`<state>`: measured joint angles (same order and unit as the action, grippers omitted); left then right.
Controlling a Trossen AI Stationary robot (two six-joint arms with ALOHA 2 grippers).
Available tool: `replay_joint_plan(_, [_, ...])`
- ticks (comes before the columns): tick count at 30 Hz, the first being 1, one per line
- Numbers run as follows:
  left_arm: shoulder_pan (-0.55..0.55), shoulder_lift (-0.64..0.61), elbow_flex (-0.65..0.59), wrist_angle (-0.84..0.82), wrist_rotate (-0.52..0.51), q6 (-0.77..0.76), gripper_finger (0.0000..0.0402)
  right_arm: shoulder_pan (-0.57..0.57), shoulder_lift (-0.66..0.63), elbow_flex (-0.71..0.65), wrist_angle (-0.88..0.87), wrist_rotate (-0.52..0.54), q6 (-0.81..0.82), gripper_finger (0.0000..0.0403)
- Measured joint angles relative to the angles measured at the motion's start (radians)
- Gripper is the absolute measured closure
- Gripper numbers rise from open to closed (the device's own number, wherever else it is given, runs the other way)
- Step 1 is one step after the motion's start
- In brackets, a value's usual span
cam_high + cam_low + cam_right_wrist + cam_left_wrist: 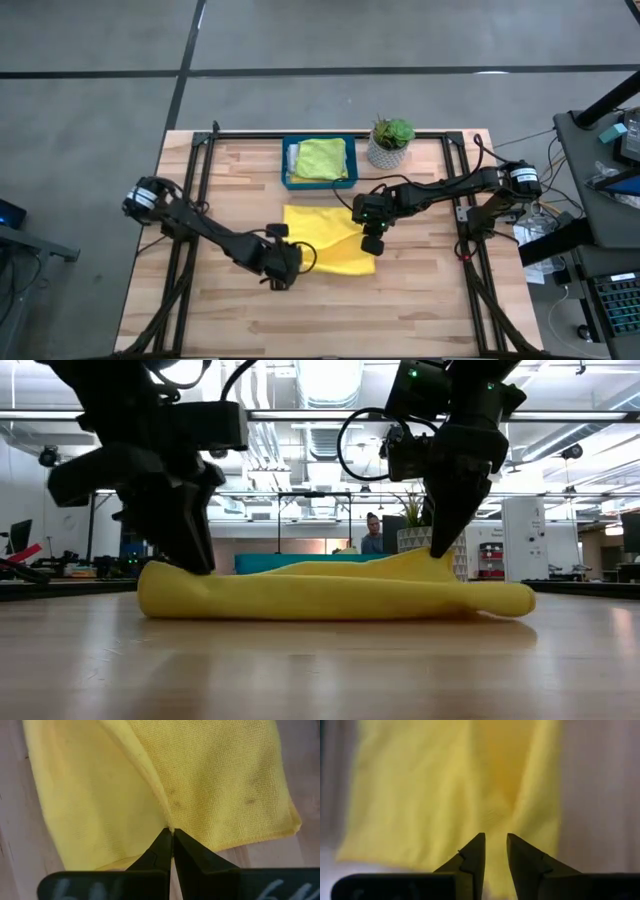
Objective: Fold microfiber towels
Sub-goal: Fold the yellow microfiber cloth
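A yellow microfiber towel (325, 235) lies rumpled on the wooden table, near the middle. In the low view it is a long low mound (330, 598). My left gripper (298, 258) is at the towel's near left part, closed on cloth. My right gripper (373, 243) is at the towel's right edge, shut on a raised ridge. A lime green towel (322, 158) lies in the teal tray (319, 184) at the far side. Other towels, a yellow one and a whitish one, show under and beside it. My left gripper has a ridge of the yellow towel (496, 817) between its two fingers, which stand a little apart, coming from above. The towel lies on the table around it. One layer or several, I cannot tell. My right gripper pinches a raised fold of the yellow towel (169, 822) between its two shut fingertips, from above and pointing down. The fold is drawn up into a small peak (428, 560), and the rest of the towel lies on the table.
A small potted plant (390, 143) stands at the far right, beside the tray. Black frame rails (195, 190) run along the table's left and right sides. Bare wood lies along the near edge (330, 320). A person (372, 532) shows far off in the room.
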<state>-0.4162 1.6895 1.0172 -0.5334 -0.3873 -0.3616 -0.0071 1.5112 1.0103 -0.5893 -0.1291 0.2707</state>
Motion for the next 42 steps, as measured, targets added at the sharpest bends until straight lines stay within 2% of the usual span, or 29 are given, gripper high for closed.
replay_joint_plan(5, [0.024, -0.048, -0.003, -0.067, -0.012, -0.025, 0.0337, 0.0, 0.0, 0.0, -0.002, 0.0, 0.001, 0.0394])
replay_joint_plan(12, [0.024, -0.068, -0.01, 0.023, 0.061, 0.001, 0.0337, 0.0, 0.0, 0.0, -0.003, 0.0, 0.0, 0.0394])
replay_joint_plan(15, [0.024, -0.051, -0.012, 0.068, 0.124, 0.002, 0.0337, 0.0, 0.0, 0.0, -0.003, 0.0, -0.001, 0.0394])
replay_joint_plan(24, [0.025, 0.024, -0.013, 0.07, 0.142, 0.001, 0.0337, 0.0, 0.0, 0.0, -0.005, 0.0, -0.007, 0.0394])
replay_joint_plan(26, [0.029, 0.025, -0.013, 0.066, 0.113, 0.001, 0.0337, 0.0, 0.0, 0.0, -0.005, 0.0, -0.008, 0.0394])
replay_joint_plan(31, [0.038, 0.011, 0.005, -0.099, -0.122, -0.057, 0.0337, 0.0, 0.0, 0.0, -0.005, 0.0, -0.009, 0.0394])
replay_joint_plan(33, [0.042, -0.002, 0.02, -0.164, -0.174, -0.076, 0.0337, 0.0, 0.0, 0.0, -0.005, 0.0, -0.009, 0.0394])
replay_joint_plan(35, [0.042, -0.021, 0.024, -0.18, -0.157, -0.068, 0.0337, 0.0, 0.0, 0.0, -0.005, 0.0, -0.009, 0.0394])
replay_joint_plan(40, [0.028, -0.046, 0.022, -0.15, -0.001, -0.018, 0.0337, 0.0, 0.0, 0.0, -0.005, 0.0, -0.009, 0.0394])
replay_joint_plan(42, [0.014, -0.035, 0.021, -0.132, 0.02, -0.017, 0.0337, 0.0, 0.0, 0.0, -0.004, 0.0, -0.012, 0.0394])
